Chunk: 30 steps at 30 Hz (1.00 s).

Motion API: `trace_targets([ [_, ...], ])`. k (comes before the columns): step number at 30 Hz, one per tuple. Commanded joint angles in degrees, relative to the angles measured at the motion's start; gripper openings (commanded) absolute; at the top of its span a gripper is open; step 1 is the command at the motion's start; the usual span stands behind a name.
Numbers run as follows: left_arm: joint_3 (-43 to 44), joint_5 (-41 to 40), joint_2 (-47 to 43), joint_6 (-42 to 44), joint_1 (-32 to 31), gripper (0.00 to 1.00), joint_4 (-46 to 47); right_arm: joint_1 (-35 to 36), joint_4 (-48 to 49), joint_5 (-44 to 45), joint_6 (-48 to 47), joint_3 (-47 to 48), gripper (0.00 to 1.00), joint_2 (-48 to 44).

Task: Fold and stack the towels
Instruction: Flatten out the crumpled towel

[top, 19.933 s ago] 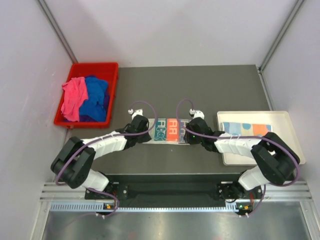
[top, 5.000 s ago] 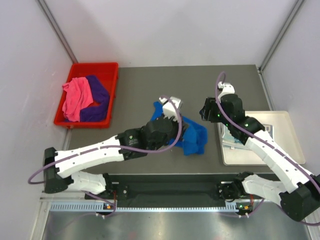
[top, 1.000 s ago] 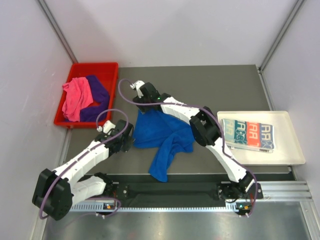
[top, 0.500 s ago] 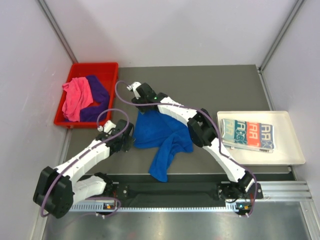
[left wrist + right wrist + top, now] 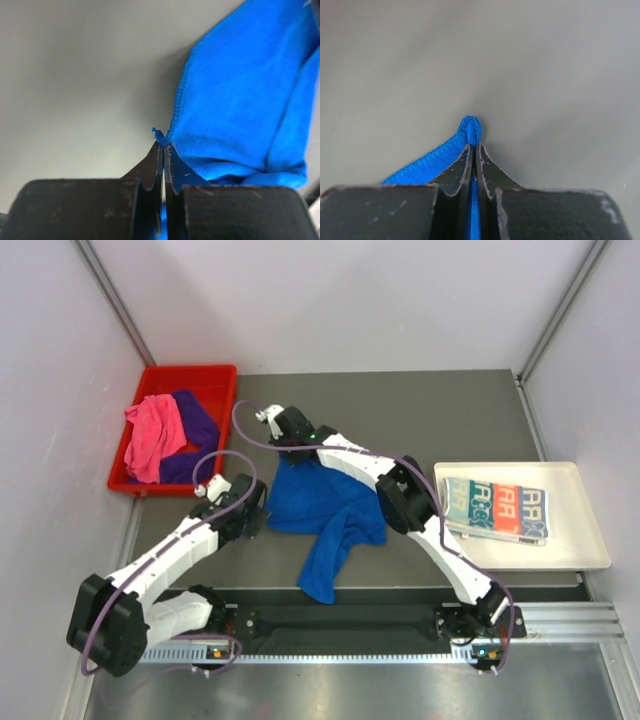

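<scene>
The cream towel (image 5: 495, 508) is lying folded in the white tray (image 5: 590, 540) at the right of the bench (image 5: 450, 410); it is showing large teal and orange block letters, the orange pair looking like "AA", while the rest is too small to read. The royal blue towel (image 5: 325, 505) is lying rumpled on the middle of the bench, a loose tail trailing toward the near edge. The left pincer (image 5: 163, 145) is sitting at the towel's left edge, its jaws pressed together and nipping a frayed corner of the blue cloth. The right pincer (image 5: 473, 147) is reaching across to the towel's far left corner; its jaws are likewise closed tight, gripping a small fold of the blue hem that is poking up past the tips. The pink towel (image 5: 148, 435) and the purple towel (image 5: 197, 425) are lying crumpled together in the red bin (image 5: 225, 380) at the far left.
</scene>
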Motion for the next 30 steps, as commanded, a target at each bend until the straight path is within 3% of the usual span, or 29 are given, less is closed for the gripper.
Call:
trace_targets([
  [1,4.3,-1.9,0.1,3.4,0.9,0.0,2.6,-1.8,-0.8,-1.1,3.8,-4.0,0.0,-5.5],
  [6,9.0,-2.2,1.3,14.0,2.3,0.0,6.8,-4.3,2.8,2.0,5.2,-10.4,0.0,-16.5],
  [16,35.0,-1.7,4.7,38.5,2.7,0.0,7.3,-8.9,1.5,10.7,7.8,-14.9,0.0,-39.0],
  [30,69.8,9.9,4.7,59.2,2.7,0.0,-5.6,-8.7,-0.6,13.8,9.0,-20.8,0.0,-69.7],
])
